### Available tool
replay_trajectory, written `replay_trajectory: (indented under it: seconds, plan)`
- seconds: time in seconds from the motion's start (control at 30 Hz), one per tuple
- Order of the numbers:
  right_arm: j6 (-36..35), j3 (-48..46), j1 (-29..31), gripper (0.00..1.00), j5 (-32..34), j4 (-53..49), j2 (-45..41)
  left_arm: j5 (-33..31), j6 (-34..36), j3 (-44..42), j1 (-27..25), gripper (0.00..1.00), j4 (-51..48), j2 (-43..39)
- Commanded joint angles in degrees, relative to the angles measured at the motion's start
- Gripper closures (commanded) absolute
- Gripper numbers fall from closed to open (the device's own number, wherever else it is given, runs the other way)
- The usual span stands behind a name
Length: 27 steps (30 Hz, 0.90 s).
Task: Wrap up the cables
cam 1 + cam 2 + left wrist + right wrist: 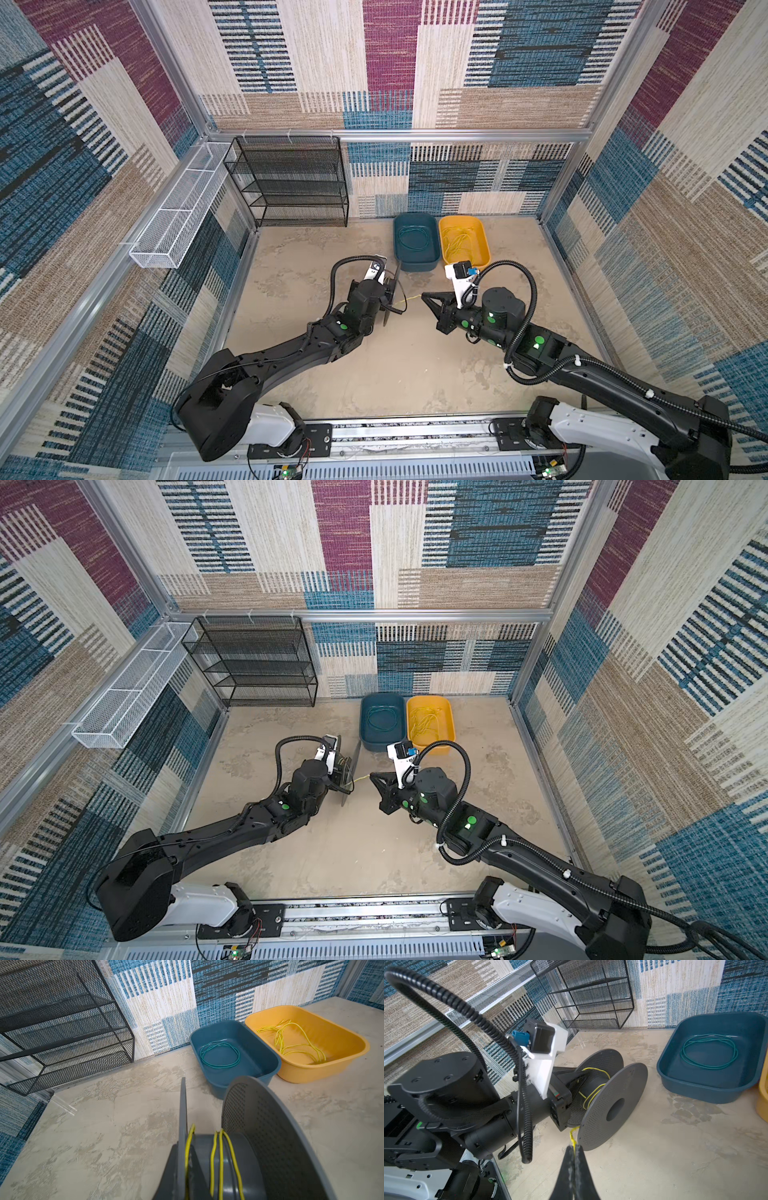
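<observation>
Beside the spool [627, 1093]: right tool [573, 1148], slim black tips pressed together on the end of the thin yellow cable [572, 1136].
Spool: grey perforated plastic discs, smooth round hub, standing on edge.
Yellow cable: a few string-like turns round the spool's hub.
Left tool [577, 1080]: clamped on one spool disc.

The right pincer [574, 1151] pinches the yellow cable [572, 1135] leading onto the grey spool [612, 1105].

The left arm [291, 357] and right arm [602, 374] are matte black, with white bases [266, 424], round green stickers [343, 326] and ribbed black hoses [531, 286].
</observation>
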Motion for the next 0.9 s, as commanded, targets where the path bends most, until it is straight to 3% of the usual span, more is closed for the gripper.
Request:
replay_trajectory:
  seconds: [0.0, 0.47, 0.63, 0.87]
  plan:
    - [-0.52, 2.20, -0.33, 1.00, -1.77, 3.14, 0.15, -3.73, 5.75, -1.52, 0.19, 1.00, 6.02, -0.46]
    - [-0.15, 5.50, -4.10, 1.00, -6.18, 3.04, 3.30, 0.35, 8.74, -9.59, -3.20, 1.00, 11.00, -6.46]
    - [-1.49, 8.64, -6.11, 1.00, -7.38, 4.06, 6.96, 1.18, 12.70, -16.32, -5.81, 1.00, 20.74, -7.75]
    - [-3.89, 12.15, -12.10, 1.00, -8.43, 3.62, 11.33, 1.93, 13.39, -19.99, -7.65, 1.00, 19.44, -13.80]
